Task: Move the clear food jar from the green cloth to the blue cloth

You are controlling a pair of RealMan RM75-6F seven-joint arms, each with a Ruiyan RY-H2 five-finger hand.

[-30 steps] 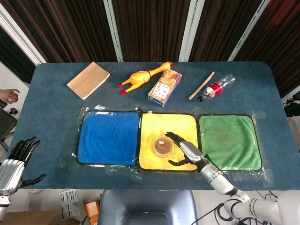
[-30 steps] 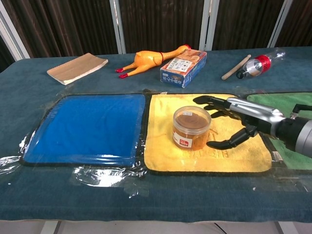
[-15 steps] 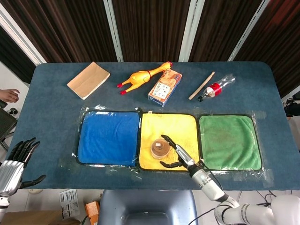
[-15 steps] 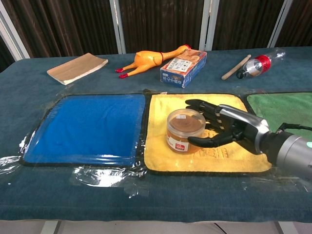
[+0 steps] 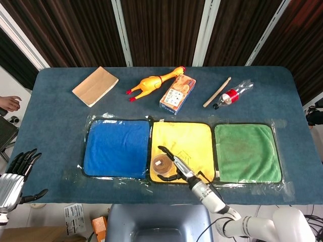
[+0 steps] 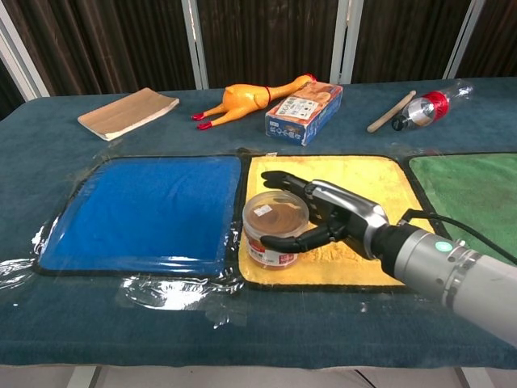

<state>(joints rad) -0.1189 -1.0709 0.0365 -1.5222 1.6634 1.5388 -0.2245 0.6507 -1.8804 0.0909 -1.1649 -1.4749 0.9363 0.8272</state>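
Observation:
The clear food jar, with brown contents and a red label, stands at the front left corner of the yellow cloth, close to the blue cloth. My right hand holds it from the right, fingers behind it and thumb in front. The green cloth lies bare at the right. My left hand hangs off the table's front left corner, fingers apart and holding nothing.
Along the far side lie a tan block, a rubber chicken, a snack box, a wooden stick and a plastic bottle. Crinkled clear film borders the cloths. A person's hand shows at the left edge.
My right hand has closed around the jar and carried it left and toward the front, from the middle of the yellow cloth to its front left corner. The left hand barely moved.

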